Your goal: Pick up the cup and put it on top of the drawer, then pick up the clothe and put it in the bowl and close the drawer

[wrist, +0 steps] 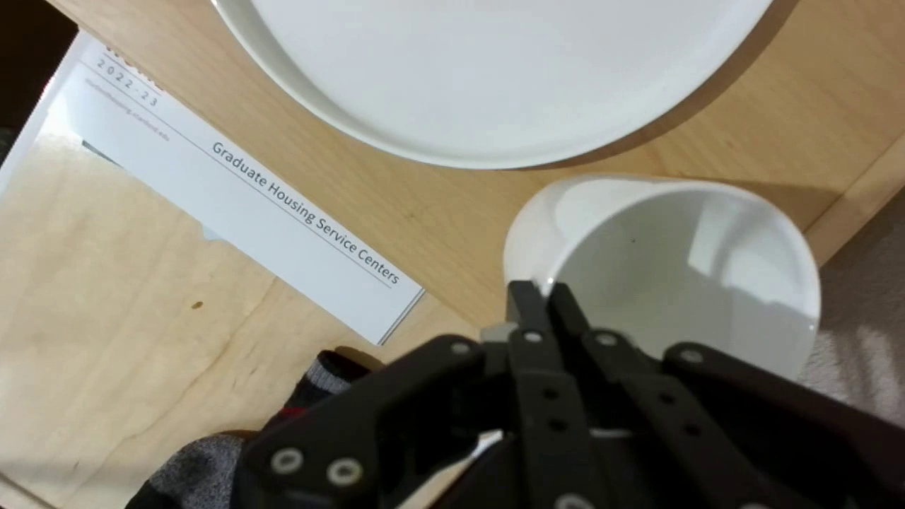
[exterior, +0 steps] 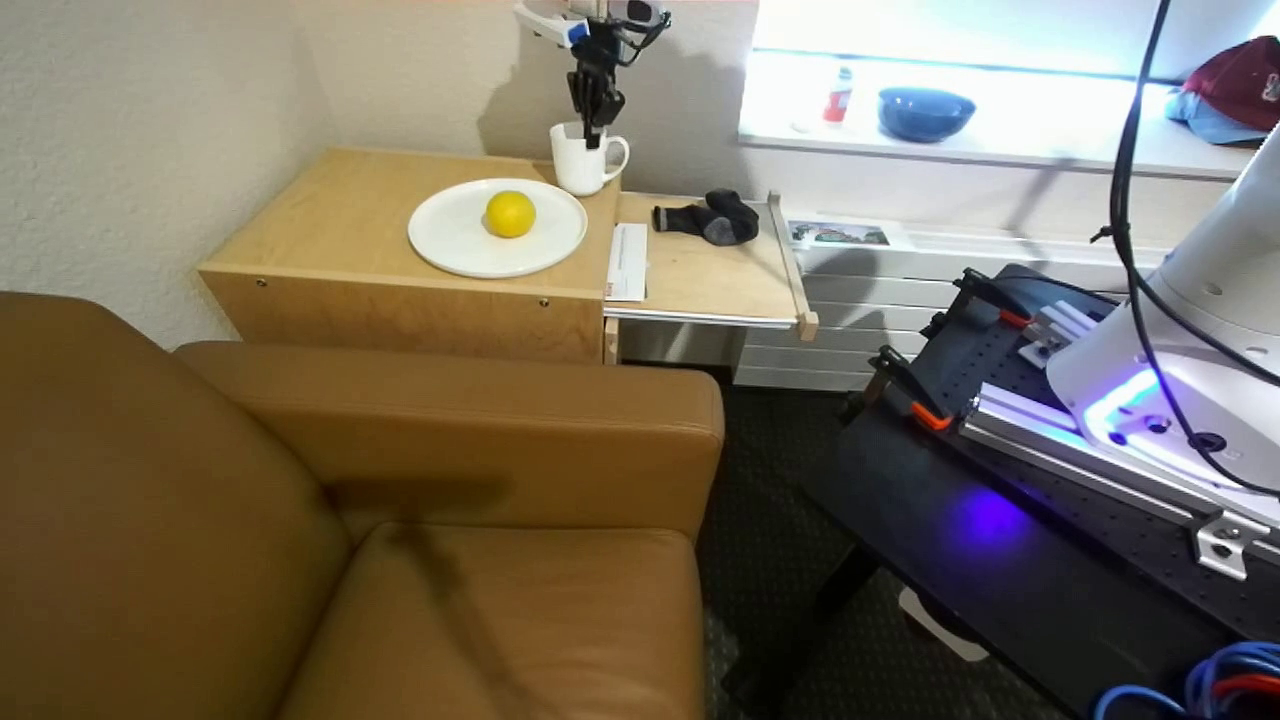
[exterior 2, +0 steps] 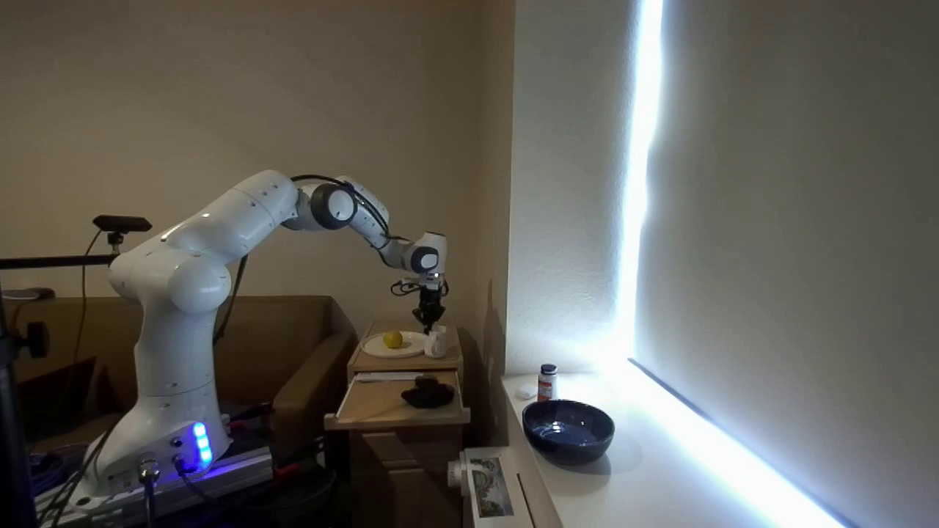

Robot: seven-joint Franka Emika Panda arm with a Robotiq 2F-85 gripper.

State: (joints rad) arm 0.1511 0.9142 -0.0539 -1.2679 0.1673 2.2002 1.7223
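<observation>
The white cup [exterior: 577,172] stands on the cabinet top [exterior: 340,205] at its back corner by the open drawer; it also shows in an exterior view [exterior 2: 436,345]. My gripper [wrist: 546,291] is shut on the cup's rim, one finger inside and one outside. In the wrist view the cup [wrist: 693,283] opens toward the camera and looks somewhat tilted; whether its base touches the wood is hard to tell. The cloth, a black and grey sock [exterior: 725,220], lies in the pulled-out drawer [exterior: 715,285]. The dark blue bowl [exterior 2: 568,440] sits on the windowsill.
A white plate [exterior: 455,250] with a yellow ball [exterior: 510,214] stands close beside the cup. A white paper [exterior: 627,262] lies in the drawer. A small bottle [exterior 2: 547,383] stands near the bowl. The brown sofa [exterior: 450,400] adjoins the cabinet, and the wall is behind the cup.
</observation>
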